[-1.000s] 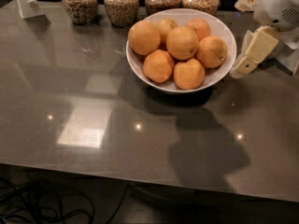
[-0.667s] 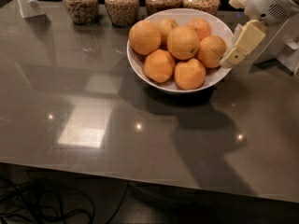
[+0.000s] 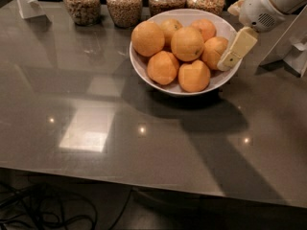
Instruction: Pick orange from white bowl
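Note:
The white bowl stands at the back middle of the grey table and holds several oranges. A round orange lies at the bowl's right side, next to a lumpy creased orange at the front. My gripper comes in from the upper right and hangs over the bowl's right rim. It is open and empty. Its lower cream finger slants down beside the round orange, its tip close to the fruit. The upper finger is partly hidden by the white wrist.
Several glass jars of grains stand in a row just behind the bowl. A white stand is at the back left. A white frame stands right of the bowl, behind my arm. The table's front edge runs along the bottom.
My gripper has moved left and a little down, from beside the bowl to over its right rim, close to the round orange. The oranges and the bowl have not moved.

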{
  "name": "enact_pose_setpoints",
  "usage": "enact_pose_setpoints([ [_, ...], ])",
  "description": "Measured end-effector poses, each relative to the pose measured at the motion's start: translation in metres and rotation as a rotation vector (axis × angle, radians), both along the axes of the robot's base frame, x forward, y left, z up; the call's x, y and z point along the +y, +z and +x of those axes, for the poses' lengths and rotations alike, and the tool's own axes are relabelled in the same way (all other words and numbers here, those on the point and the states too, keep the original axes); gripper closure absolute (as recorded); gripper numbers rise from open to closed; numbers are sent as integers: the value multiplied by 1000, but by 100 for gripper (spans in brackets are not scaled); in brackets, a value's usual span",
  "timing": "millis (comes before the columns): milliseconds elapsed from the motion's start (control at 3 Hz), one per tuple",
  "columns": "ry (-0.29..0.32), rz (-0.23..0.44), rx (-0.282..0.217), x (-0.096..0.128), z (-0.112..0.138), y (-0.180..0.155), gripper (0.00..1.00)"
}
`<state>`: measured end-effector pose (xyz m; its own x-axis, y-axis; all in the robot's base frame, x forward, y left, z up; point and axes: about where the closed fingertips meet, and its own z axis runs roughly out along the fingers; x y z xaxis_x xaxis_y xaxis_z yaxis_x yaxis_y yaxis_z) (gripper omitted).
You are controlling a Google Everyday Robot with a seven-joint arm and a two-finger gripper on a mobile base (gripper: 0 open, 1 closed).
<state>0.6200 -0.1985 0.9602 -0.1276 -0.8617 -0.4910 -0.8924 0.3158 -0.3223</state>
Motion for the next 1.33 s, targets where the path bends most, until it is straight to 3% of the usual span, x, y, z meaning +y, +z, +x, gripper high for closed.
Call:
enact_pose_setpoints([
  [333,12,-16,8,-4,5,-14,0],
  [667,21,-25,23,-7,6,-28,16],
  [1333,39,-30,36,-4,13,-40,26],
])
